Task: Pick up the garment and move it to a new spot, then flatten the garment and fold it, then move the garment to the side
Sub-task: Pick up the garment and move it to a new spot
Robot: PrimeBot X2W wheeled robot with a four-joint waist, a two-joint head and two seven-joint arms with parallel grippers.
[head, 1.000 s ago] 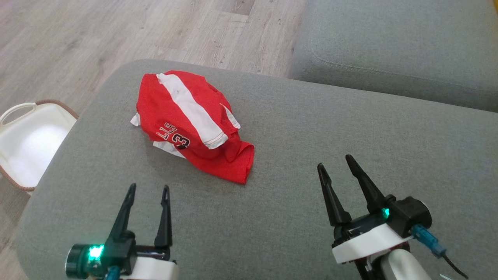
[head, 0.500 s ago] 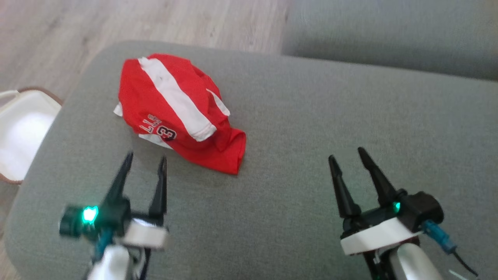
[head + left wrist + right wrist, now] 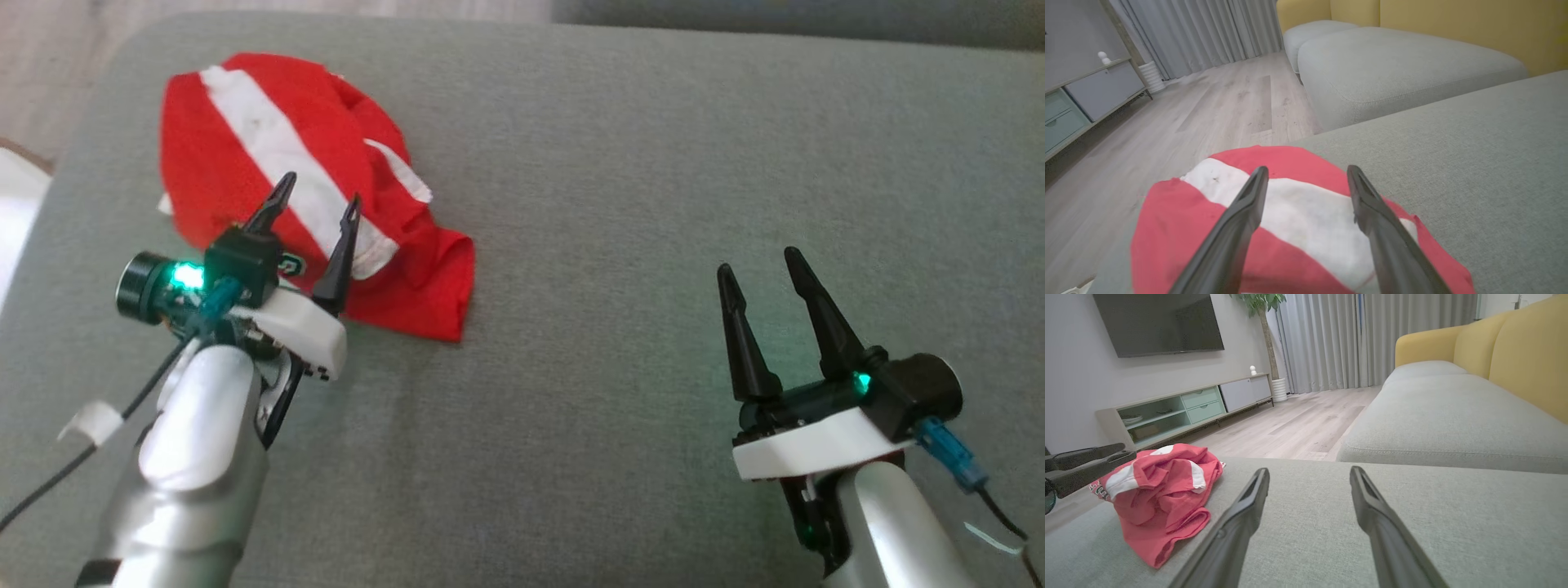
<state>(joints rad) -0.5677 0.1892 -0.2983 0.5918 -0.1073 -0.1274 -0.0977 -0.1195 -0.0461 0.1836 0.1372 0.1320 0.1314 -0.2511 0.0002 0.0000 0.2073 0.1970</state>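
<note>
The garment (image 3: 269, 155), a red jersey with a broad white stripe, lies crumpled on the grey cushion (image 3: 620, 204) at its far left. My left gripper (image 3: 320, 188) hovers over its near part, open, fingers straddling the white stripe with nothing between them. In the left wrist view the garment (image 3: 1302, 212) spreads under the open left gripper (image 3: 1307, 174). My right gripper (image 3: 758, 260) stands open over bare cushion at the lower right, well apart from the cloth. The right wrist view shows the garment (image 3: 1163, 490) bunched at the left, beyond the open right gripper (image 3: 1309, 473).
A white basket's edge (image 3: 15, 212) sits on the floor off the cushion's left end. A second grey cushion (image 3: 1392, 69) lies right beyond the first. Yellow sofa backs (image 3: 1515, 347) rise on the right; a low TV cabinet (image 3: 1188, 408) stands across the room.
My left arm has reached forward and down until its open fingers hang over the garment. The head camera has tilted down and turned, shifting the picture. The right gripper moved a little and came lower.
</note>
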